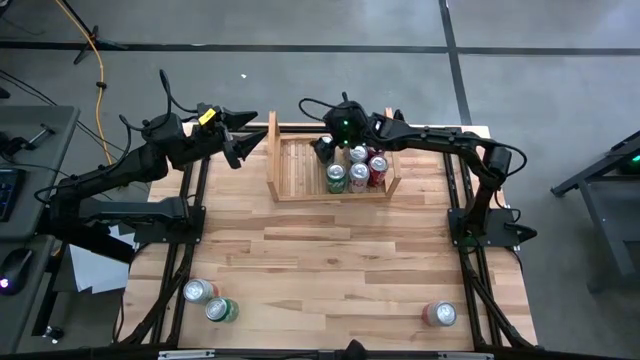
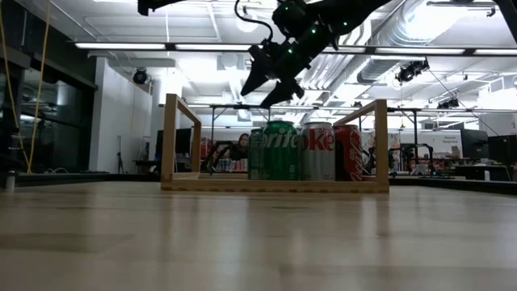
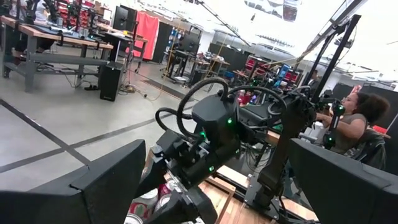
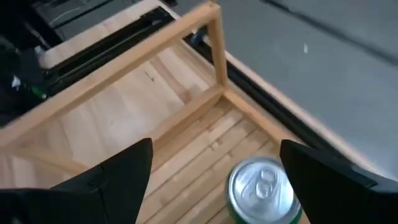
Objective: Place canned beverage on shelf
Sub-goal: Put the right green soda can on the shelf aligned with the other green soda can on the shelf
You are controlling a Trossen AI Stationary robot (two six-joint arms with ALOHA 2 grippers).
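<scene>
Pale wood planks made up the table (image 1: pixel 330 250), which stood on a grey floor crossed by dark lines, with a bright workshop of benches and ceiling lights beyond it in the low view. Near the table's far edge sat the shelf (image 1: pixel 300 165), a low wooden rack with a slatted base and two upright side boards. Its right half held a cluster of cans (image 1: pixel 355 170), green, silver and red, standing upright and close together; in the low view a green Sprite can (image 2: pixel 279 151) and a silver Coke can (image 2: pixel 317 151) faced the camera side by side. The right gripper (image 1: pixel 325 148) hovered above the rack just over the cluster, its two dark fingers spread wide and holding nothing. Its wrist camera looked down between them at the silver top of a green can (image 4: pixel 261 190) standing on the slats. The left gripper (image 1: pixel 243 135) hung just beyond the rack's left board, raised off the table; its fingers looked parted, though the view was too poor to be sure. Three more cans lay well apart from the rack near the table's front edge: a silver one (image 1: pixel 198 291) and a green one (image 1: pixel 221 310) together at the left, and a red one (image 1: pixel 440 314) at the right. A seated person (image 3: pixel 351 124) showed in the room behind.
</scene>
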